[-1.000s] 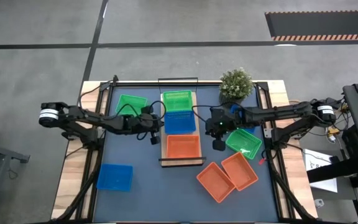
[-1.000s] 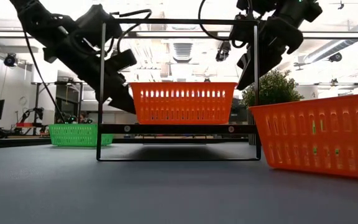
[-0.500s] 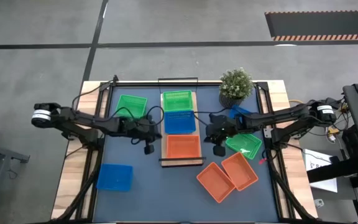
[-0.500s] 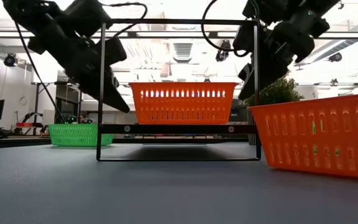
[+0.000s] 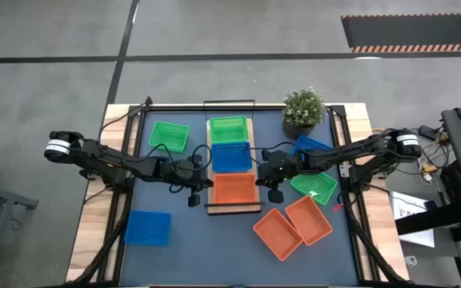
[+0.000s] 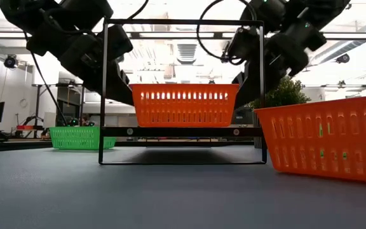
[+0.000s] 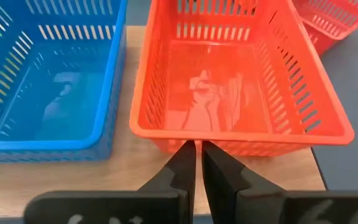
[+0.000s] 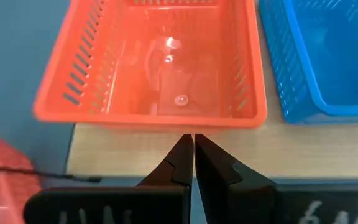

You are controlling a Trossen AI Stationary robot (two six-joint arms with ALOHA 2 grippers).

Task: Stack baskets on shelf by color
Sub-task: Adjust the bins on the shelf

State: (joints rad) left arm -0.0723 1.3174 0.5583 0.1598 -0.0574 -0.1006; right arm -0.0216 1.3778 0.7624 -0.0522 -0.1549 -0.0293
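Observation:
The light-wood shelf (image 5: pixel 234 208) carries a green basket (image 5: pixel 229 128), a blue basket (image 5: pixel 231 156) and an orange basket (image 5: pixel 235 190) in a row, each flat on its bottom. My left gripper (image 5: pixel 194 194) is shut, level with the orange basket (image 7: pixel 229 68) and pointing at its left short wall. My right gripper (image 5: pixel 274 192) is shut and points at the basket's right short wall (image 8: pixel 154 118), with a strip of bare shelf (image 8: pixel 166 152) between them. In the low view both arms flank the orange basket (image 6: pixel 184 105). My left gripper's shut fingertips (image 7: pixel 188 149) come level from the table's left and show in front of the foot of the orange basket's left short wall (image 7: pixel 166 143), near its middle. Whether they touch it, I cannot tell. The basket sits flat on the shelf.
On the dark-blue table lie a green basket (image 5: pixel 169 136) far left, a blue basket (image 5: pixel 148 227) near left, a green basket (image 5: pixel 315 185) and a blue one (image 5: pixel 310 146) under the right arm, and two orange baskets (image 5: pixel 277 234) (image 5: pixel 309 219) near right. A potted plant (image 5: pixel 303 109) stands far right.
Both grippers have moved toward the table's near edge to beside the orange basket on the shelf, the left from beside the blue basket, the right coming down closer to the shelf. The baskets on the shelf have stayed put.

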